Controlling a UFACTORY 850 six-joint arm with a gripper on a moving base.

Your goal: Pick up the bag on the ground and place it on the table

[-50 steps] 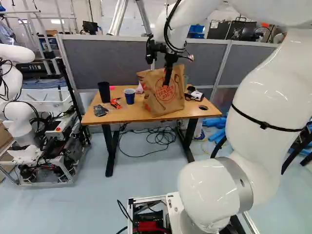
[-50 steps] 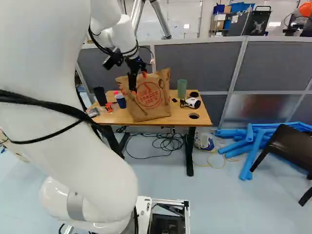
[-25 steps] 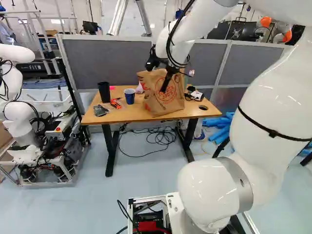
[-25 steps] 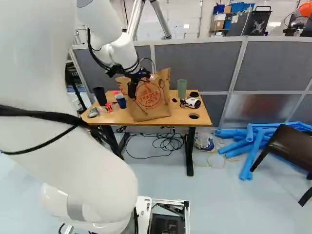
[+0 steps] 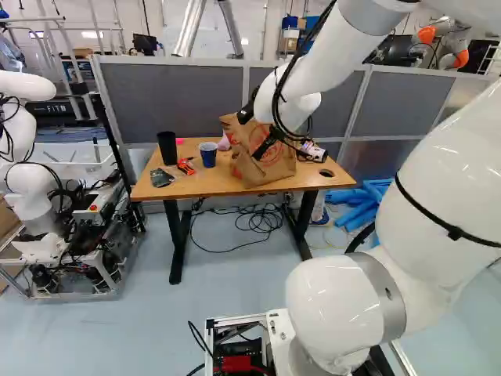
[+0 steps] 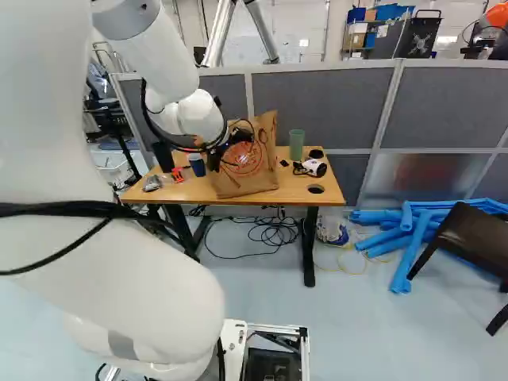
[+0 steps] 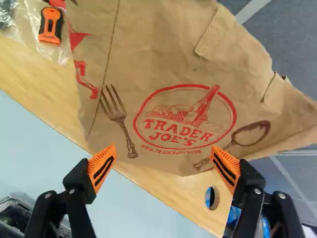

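Wrist view: my black hand (image 7: 163, 148) has its two orange-padded fingers spread wide, gripping nothing. Brown paper bag with red print (image 7: 163, 64) just ahead; whether a fingertip brushes it, I cannot tell.
Bag: standing on the wooden-topped table with black legs (image 5: 178, 188), top a little crumpled, base on the wood.
Progress: lifting and placing both look done to me; the bag is on the table, not the ground. Left, as I judge it: draw the hand back clear without snagging the paper.
Paper bags: one.
Tables: one.
Hands of mine: one, two fingers.
Cups: three, namely a tall black cup (image 5: 167, 147), a blue cup (image 5: 208, 155) beside it, and a green tumbler (image 6: 296, 144) on the bag's other side.
Small gear: one orange-and-black tool (image 7: 50, 26); one white-and-black device (image 6: 310, 167) near the green tumbler.
Floor: one tangle of black cable (image 6: 272, 232) under the table, strands too mixed to count.
Chairs: one, dark brown (image 6: 464, 238).
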